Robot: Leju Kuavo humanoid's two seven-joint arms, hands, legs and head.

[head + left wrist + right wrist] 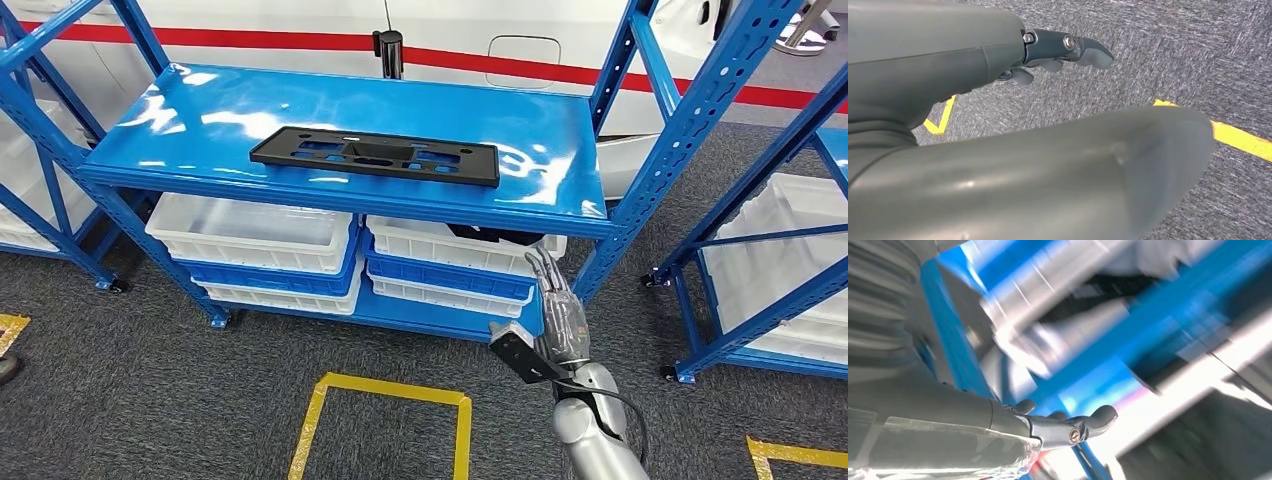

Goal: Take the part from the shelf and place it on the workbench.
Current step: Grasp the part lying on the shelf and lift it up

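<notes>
Black flat part (pixel 375 156) lying lengthwise on the top board of the blue shelf (pixel 200 110), near the front edge, untouched. Right hand (pixel 556 318) raised at about 5 o'clock from the part, well below the board and in front of the white bins (pixel 250 232), fingers stretched straight and apart, holding nothing. Left hand (pixel 1048 55) hanging over grey carpet with yellow tape (pixel 1243 141), fingers extended and empty as well.

Risks from here, as a judgement: rising straight up from this spot, likely to strike the underside or front lip of the board, since the fingers point up right beneath it. Reaching in with one hand only, at the 3 o'clock end, apt to tip or swing so long and thin a piece, or push it back toward 12 o'clock out of reach. Glossy board, so easy sliding under a sideways nudge. Upright post (pixel 690 130) close at 3 o'clock, a possible snag for the forearm. Right wrist view smeared by blur, so poor guidance there.
</notes>
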